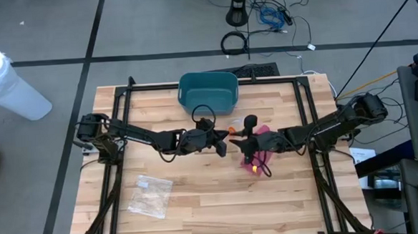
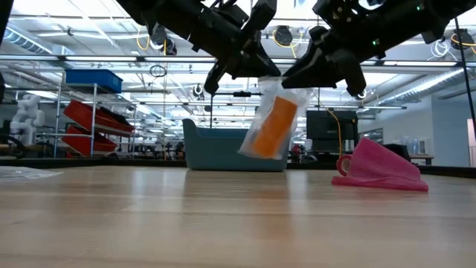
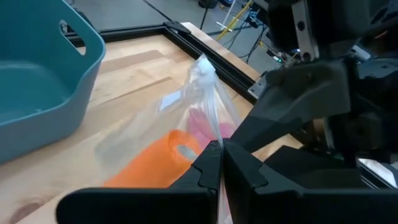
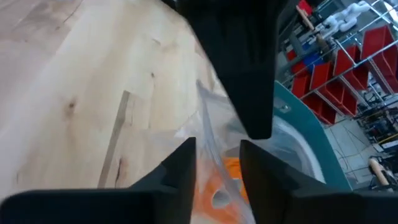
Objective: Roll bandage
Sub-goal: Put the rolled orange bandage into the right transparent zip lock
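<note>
Above the table's centre, the left gripper pinches a clear bag holding an orange roll. The right gripper straddles the bag's edge, jaws narrowly parted; pink cloth lies nearby

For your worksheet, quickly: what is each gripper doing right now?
Left gripper: shut on the clear bag, held above the table.
Right gripper: open, fingers straddling the bag's edge.

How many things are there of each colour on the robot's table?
Teal: 1, the bin
Pink: 1, the cloth
Orange: 1, the bandage roll inside its bag
Clear: 2, the held bag and the empty bag
Total: 5
</note>
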